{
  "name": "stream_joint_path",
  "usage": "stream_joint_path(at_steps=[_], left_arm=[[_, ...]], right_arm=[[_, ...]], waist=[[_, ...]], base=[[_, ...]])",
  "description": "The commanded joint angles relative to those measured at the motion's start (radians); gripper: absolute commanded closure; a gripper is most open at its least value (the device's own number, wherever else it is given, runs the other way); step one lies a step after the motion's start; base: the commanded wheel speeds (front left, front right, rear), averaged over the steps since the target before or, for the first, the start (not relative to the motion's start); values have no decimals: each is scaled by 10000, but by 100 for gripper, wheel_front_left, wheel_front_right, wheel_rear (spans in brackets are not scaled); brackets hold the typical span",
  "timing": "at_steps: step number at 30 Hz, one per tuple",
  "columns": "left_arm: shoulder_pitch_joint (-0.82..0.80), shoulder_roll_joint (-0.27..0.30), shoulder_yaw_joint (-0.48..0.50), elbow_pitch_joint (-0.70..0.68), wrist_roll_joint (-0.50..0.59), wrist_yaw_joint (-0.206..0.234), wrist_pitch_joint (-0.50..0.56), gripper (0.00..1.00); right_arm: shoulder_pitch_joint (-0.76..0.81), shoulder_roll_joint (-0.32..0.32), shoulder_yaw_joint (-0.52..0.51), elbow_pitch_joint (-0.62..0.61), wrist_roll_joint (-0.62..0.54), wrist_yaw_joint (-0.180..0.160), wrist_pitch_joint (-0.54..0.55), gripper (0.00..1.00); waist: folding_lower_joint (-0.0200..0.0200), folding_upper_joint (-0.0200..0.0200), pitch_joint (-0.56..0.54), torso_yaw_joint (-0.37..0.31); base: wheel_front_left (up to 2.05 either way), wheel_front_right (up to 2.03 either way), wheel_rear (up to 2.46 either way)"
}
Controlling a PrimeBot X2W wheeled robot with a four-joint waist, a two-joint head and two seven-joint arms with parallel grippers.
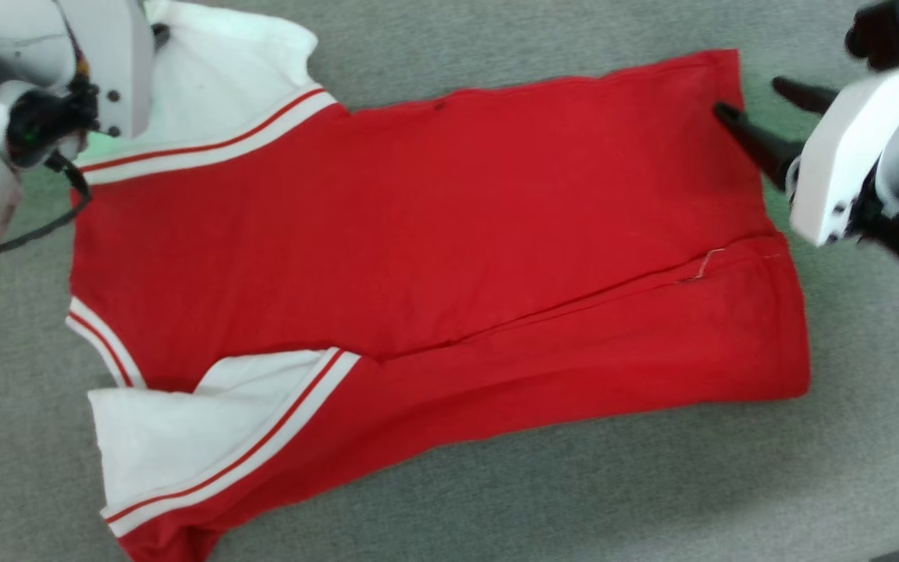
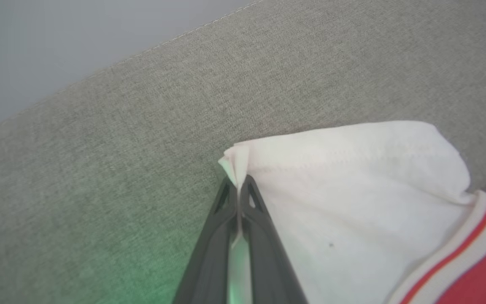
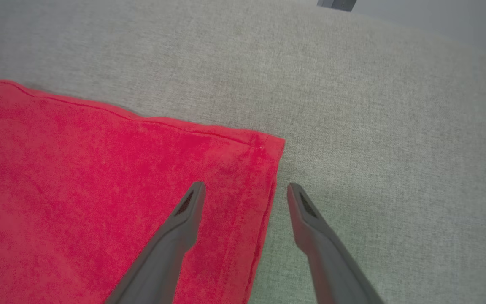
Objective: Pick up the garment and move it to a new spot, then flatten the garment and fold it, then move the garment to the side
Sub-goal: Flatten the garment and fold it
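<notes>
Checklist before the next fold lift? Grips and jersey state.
1. Left gripper shut on the white sleeve corner: ok.
2. Right gripper gripping the hem: not ok. It is open, with one finger over the red cloth and the other over the grey surface.
3. Jersey lying flat, one long fold showing along its near side: ok.
4. Number of sleeve layers in the left pinch: cannot tell.
5. Right fingertips low enough to catch the hem: cannot tell.
</notes>
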Motion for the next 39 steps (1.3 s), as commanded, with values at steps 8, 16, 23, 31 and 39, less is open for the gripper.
stream_joint_path(at_steps=[8,16,23,31,39], left_arm=[[-248,-417,-693,-112,-510,20,-445,100],[-249,-570,-1149,-75,-1078,20,-1038,100],[286,-625,-1431,-490,-1644,20,-2145,100],[1286,22,-1787,-2094,-2047,20,-3530,100],[2930,1166,-1948,-4348,-2172,20,-5105,100]], right_arm=[[-1601,-92,513,2368,485,-9,727,0],[-1980,-110,1169,3503,1191,-9,579,100],[-1705,-490,1664,3881,1535,-11,-281,100],[-565,-1365,2429,3077,2029,-11,-977,100],[1106,-2543,2668,1504,2509,-11,-1337,100]], waist=[[-1,0,219,679],[-1,0,34,873],[-1,0,-1073,1170],[-1,0,-2561,1680],[-1,0,-3576,2195]], base=[[0,0,0],[0,0,0],[0,0,0],[0,0,0],[0,0,0]])
